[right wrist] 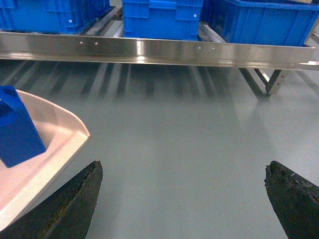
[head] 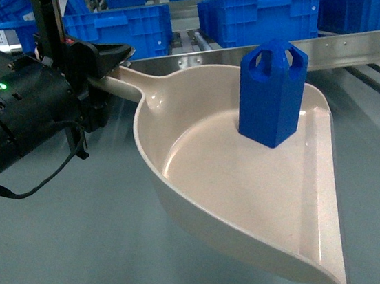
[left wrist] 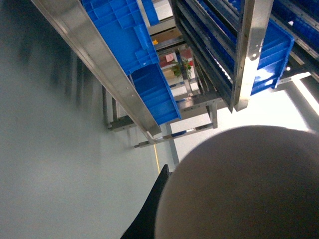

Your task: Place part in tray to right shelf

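Note:
The cream tray (head: 229,179) is held above the grey floor by its handle, on which my left gripper (head: 106,61) is shut. The blue part (head: 272,92) stands upright inside the tray near its far rim. In the left wrist view the tray's underside (left wrist: 239,184) fills the lower right, with one dark finger (left wrist: 149,216) beside it. My right gripper (right wrist: 182,194) is open with nothing between its fingers, to the right of the tray's front edge (right wrist: 55,144) and the part (right wrist: 17,129). The right shelf's steel rail (right wrist: 149,50) runs across just ahead.
Large blue crates (head: 257,12) sit on the roller tracks behind the steel rail (head: 345,50). More racks with blue crates (left wrist: 149,89) appear in the left wrist view. A steel frame leg (right wrist: 271,79) stands at the right under the rail.

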Tool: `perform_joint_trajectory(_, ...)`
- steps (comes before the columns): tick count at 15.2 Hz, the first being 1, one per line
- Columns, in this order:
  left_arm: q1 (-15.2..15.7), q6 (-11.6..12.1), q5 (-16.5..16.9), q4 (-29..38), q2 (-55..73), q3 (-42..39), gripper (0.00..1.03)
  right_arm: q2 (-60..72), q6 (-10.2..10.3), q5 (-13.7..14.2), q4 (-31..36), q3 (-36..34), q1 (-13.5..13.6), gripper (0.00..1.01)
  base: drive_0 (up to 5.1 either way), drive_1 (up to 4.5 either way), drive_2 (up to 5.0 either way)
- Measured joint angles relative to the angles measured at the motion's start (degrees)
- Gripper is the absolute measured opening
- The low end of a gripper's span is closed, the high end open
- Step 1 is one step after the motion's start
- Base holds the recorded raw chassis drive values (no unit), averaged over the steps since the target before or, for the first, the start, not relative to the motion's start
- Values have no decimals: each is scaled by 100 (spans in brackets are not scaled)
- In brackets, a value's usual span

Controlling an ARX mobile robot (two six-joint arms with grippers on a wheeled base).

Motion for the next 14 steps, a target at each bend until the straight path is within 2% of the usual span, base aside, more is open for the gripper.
perform_joint_trajectory(3,-4,0,2,-24,0,0,12,2,0,2,-13,-2,-2,98,107,320,-424)
perform_joint_trajectory(14,-13,-2,26,-28,-2,4,12,0,0,2,-2,0,-2,98,15,442,-413)
